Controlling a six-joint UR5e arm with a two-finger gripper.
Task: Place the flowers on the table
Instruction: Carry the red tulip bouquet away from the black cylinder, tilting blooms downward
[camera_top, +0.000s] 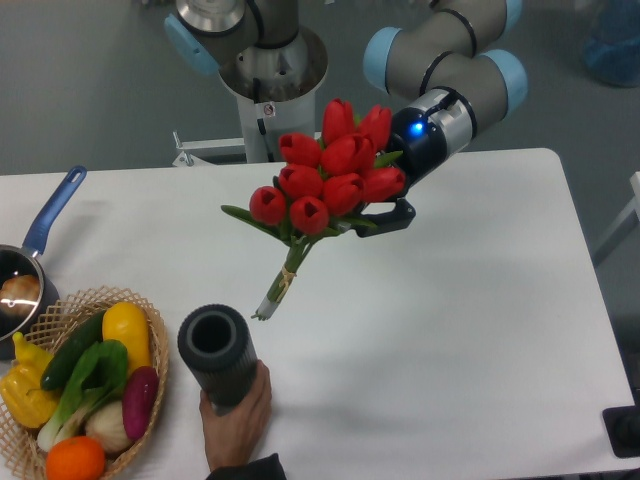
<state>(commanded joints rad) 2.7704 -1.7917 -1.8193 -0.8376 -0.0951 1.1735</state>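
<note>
The table (480, 330), white and matte with rounded corners, is set on a grey floor. The flowers (325, 180) are held above it, tilted, stems pointing down-left and tied with pale string. The gripper (385, 215) is seen closed on the bunch near the leaves. A small label on the robot base (268, 110) cannot be read. A wicker basket (85, 385) of vegetables, a blue-handled pan (35, 250) and a hand (238, 425) gripping a black cylinder (215, 350) are seen at the left.

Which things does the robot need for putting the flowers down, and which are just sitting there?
Needed for the job:
- flowers, held up in the air
- claw, gripping the bunch
- table, where they go

Just lying about:
- basket of vegetables
- pot with a blue handle
- black tube held by a person's hand
</note>
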